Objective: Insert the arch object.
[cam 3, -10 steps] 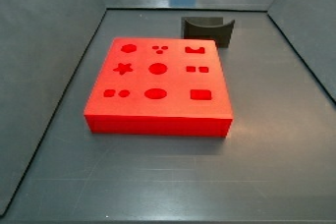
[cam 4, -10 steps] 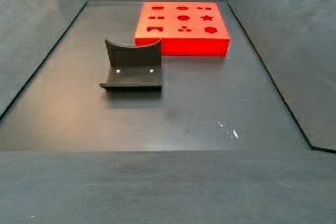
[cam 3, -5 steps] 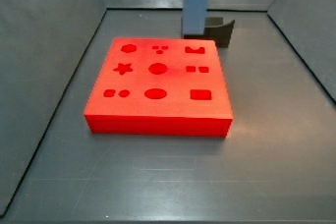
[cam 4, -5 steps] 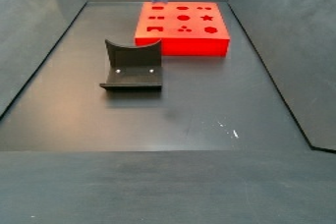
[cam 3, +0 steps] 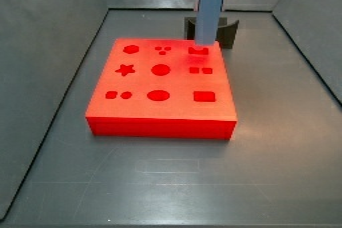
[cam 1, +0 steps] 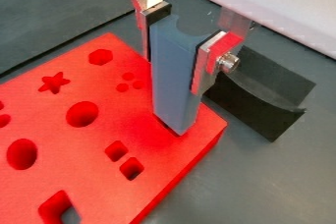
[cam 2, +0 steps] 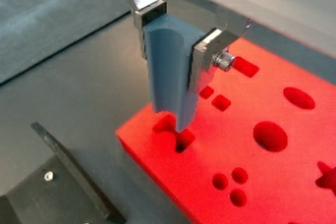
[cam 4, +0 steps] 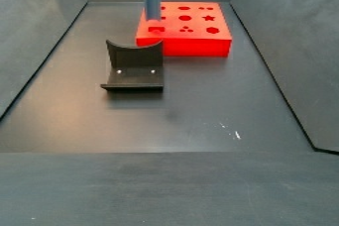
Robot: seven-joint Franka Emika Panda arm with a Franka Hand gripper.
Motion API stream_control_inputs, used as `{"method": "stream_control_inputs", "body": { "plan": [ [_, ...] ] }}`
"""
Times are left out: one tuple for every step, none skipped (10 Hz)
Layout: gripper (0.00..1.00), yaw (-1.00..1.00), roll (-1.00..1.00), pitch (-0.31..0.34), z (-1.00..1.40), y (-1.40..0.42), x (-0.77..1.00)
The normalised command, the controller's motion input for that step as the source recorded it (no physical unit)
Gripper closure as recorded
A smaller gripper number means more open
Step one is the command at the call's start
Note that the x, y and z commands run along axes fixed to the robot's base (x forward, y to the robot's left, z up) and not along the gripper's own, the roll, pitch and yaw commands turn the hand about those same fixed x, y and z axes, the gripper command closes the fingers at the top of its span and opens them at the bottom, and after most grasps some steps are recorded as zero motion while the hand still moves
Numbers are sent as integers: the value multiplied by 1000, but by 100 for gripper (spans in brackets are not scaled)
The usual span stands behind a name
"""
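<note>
Blue-grey arch object (cam 1: 171,90) is clamped upright between the claw's (cam 1: 182,41) silver fingers, lower end poised at the red board's (cam 1: 171,174) arch hole (cam 3: 201,50); advise squaring it before slow vertical descent.

Gripper (cam 1: 182,31): my fingers are cut off by the picture edge.
Blue-grey piece (cam 2: 171,71): its lower tip only partly hides the red board (cam 2: 262,169) hole under it.
Fixture (cam 3: 229,30): partly hidden behind the piece.
</note>
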Motion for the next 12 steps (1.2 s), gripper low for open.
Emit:
{"method": "stream_control_inputs", "body": {
  "plan": [
    [100,0,0,-51,-243,131,-106],
    [100,0,0,-53,-249,100,-74],
    [100,0,0,-21,-217,11,0],
    [100,0,0,-49,-209,0,0],
    [100,0,0,-39,-160,0,0],
    [100,0,0,-23,-191,0,0],
    [100,0,0,-33,-194,0,0],
    [100,0,0,-20,-183,0,0],
    [100,0,0,-10,-191,0,3],
    [100,0,0,-1,-217,0,34],
    [100,0,4,0,-220,0,166],
    [100,0,19,0,-260,0,189]
  ]
}}
